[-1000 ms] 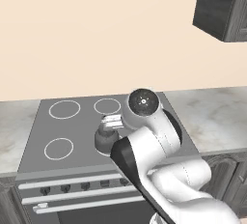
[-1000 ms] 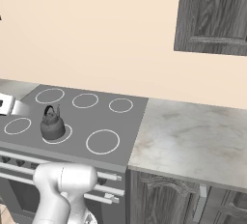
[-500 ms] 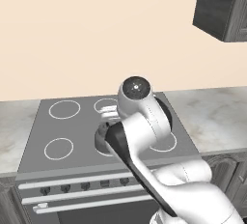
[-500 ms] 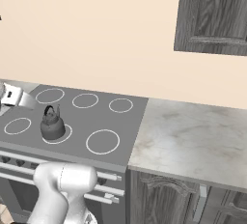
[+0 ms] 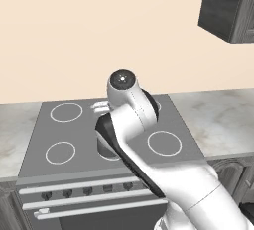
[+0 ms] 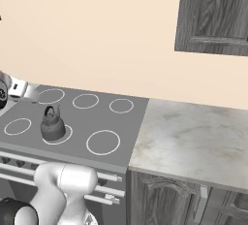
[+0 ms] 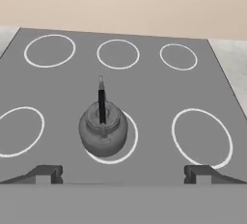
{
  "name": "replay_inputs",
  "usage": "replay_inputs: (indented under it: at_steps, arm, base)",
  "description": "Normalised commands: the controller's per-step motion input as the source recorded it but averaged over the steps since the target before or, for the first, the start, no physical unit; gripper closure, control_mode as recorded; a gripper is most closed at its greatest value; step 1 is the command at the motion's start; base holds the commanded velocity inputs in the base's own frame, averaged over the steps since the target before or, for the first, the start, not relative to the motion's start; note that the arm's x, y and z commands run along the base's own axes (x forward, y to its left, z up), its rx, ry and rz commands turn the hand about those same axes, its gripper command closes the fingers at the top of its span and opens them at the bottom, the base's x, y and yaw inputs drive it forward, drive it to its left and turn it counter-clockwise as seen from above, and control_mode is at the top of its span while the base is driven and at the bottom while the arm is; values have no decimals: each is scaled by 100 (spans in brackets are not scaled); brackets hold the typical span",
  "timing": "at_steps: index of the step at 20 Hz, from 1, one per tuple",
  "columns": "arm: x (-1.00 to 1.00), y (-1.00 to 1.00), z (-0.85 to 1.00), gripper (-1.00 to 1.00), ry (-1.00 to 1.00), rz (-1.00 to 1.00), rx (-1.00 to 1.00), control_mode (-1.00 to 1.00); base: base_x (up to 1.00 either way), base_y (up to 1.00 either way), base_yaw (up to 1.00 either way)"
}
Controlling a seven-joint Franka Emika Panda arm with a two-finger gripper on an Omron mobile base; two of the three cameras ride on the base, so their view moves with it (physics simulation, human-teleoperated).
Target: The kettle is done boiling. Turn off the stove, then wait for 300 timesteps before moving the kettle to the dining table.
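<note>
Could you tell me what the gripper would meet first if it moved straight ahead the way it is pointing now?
Most likely the kettle: in the hand view it sits centred ahead of the open gripper, on the front middle burner ring of the stove. Depth is unclear, so that's a judgement.

Glossy white arm (image 5: 183, 184) of rounded segments, black band along one link, round grey-capped joint (image 5: 122, 80), dark fingertips (image 7: 46, 174).

Kettle (image 6: 52, 124): on front-centre burner ring of stove (image 6: 126, 127). Knob row (image 5: 87, 191): along stove front. Surface (image 6: 193, 139): right of stove. Wall cabinet (image 6: 213, 13): above surface.
</note>
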Motion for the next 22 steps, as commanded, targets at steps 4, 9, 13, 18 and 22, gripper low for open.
replay_inputs:
  at_steps: [4,9,13,18,22]
  arm:
    - [53,6,-10,-100,6,0,-2,-100]
    - [48,1,-15,-100,6,0,-1,-100]
    - [42,6,-17,-100,6,0,-3,-100]
    - [33,8,-16,-100,2,0,-1,-100]
    - [27,7,-37,-100,0,2,-1,-100]
  base:
    - [0,0,0]
    - [0,0,0]
    - [0,0,0]
    - [0,0,0]
    - [0,0,0]
